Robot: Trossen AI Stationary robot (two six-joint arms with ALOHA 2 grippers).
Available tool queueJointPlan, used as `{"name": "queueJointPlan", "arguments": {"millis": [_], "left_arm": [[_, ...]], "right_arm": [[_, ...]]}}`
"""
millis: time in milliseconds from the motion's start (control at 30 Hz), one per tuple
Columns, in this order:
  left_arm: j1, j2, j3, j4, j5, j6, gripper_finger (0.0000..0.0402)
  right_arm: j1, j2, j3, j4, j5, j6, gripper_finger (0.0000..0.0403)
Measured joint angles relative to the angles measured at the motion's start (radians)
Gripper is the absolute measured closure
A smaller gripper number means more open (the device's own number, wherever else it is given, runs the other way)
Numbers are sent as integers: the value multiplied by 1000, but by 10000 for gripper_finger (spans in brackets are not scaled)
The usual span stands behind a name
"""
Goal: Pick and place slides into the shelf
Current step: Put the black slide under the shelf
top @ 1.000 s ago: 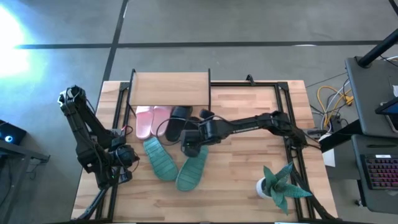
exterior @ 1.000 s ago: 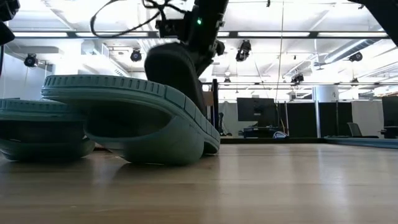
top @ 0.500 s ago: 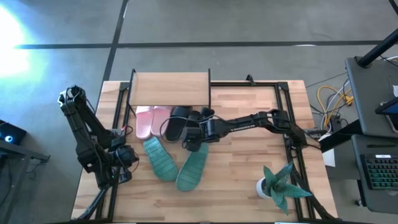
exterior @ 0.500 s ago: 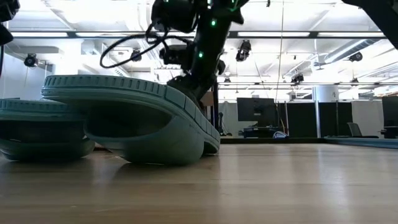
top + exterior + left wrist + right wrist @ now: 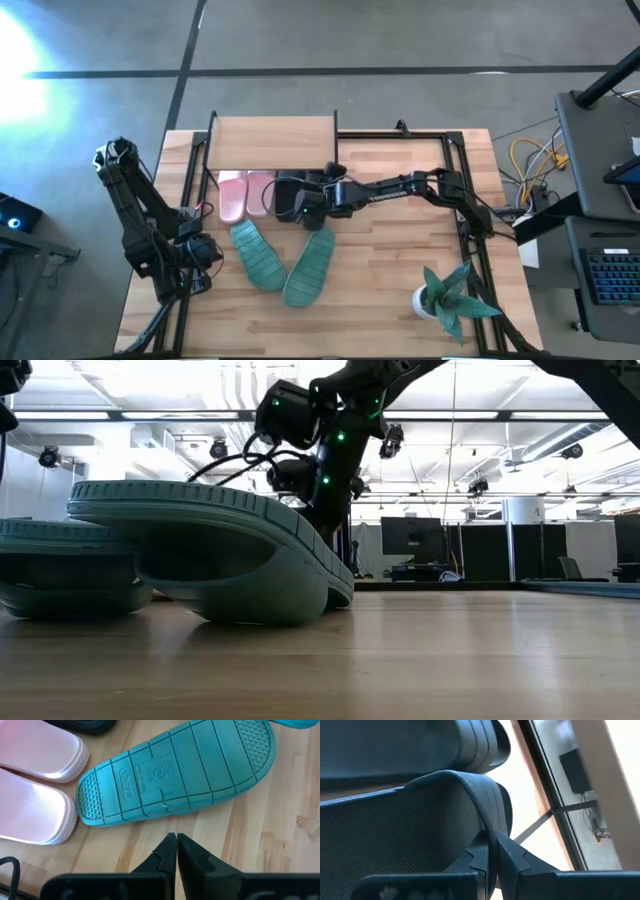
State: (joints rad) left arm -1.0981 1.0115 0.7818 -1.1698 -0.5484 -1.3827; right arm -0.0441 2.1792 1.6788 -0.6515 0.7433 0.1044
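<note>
Pale wooden tabletop (image 5: 400,270) fills the high view, and we see the shelf (image 5: 272,142) standing at its far edge, its light top board over a thin black frame. Two pale pink slides (image 5: 243,193) lie side by side at the shelf's front, partly under the board, and a black slide (image 5: 287,193) lies just beside them. Our right gripper (image 5: 304,207) reaches in over this black slide at the shelf's front edge. Two teal slides (image 5: 282,260) lie sole-up in a V on the open table in front of the shelf. Our left gripper (image 5: 203,248) waits near the table's left edge, close to the teal pair. A potted plant (image 5: 447,296) stands near the right front corner.

From the low view we see the teal slides (image 5: 200,550) large in the foreground, and the right arm (image 5: 325,450) comes down behind them with green lights glowing.

Through the left wrist view we find our left gripper (image 5: 176,839) with its fingers pressed together and holding nothing, hanging above one ribbed teal sole (image 5: 175,770), with the pink slides (image 5: 35,785) beside it.

Through the right wrist view our right gripper (image 5: 493,840) is clamped on the strap of a black slide (image 5: 410,835), and a second black slide (image 5: 420,745) lies just beyond it.
</note>
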Motion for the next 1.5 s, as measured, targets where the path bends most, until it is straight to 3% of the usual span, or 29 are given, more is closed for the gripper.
{"name": "queueJointPlan", "arguments": {"millis": [267,667,933,1000,1167,1267,1500], "left_arm": [[0,0,0,1,0,-2,402],[0,0,1,2,0,-25,402],[0,0,1,2,0,-25,402],[0,0,1,2,0,-25,402],[0,0,1,2,0,-25,402],[0,0,2,2,-1,-25,402],[0,0,1,2,-1,-24,402]], "right_arm": [[-1,-1,-3,10,-12,-27,385],[6,-2,0,-2,-17,0,258],[84,-2,133,-84,-26,74,241],[98,-2,199,-177,-86,210,247],[97,-3,307,-315,-468,737,281],[108,-2,302,-307,-630,904,314],[129,0,194,-301,-744,1070,390]]}}
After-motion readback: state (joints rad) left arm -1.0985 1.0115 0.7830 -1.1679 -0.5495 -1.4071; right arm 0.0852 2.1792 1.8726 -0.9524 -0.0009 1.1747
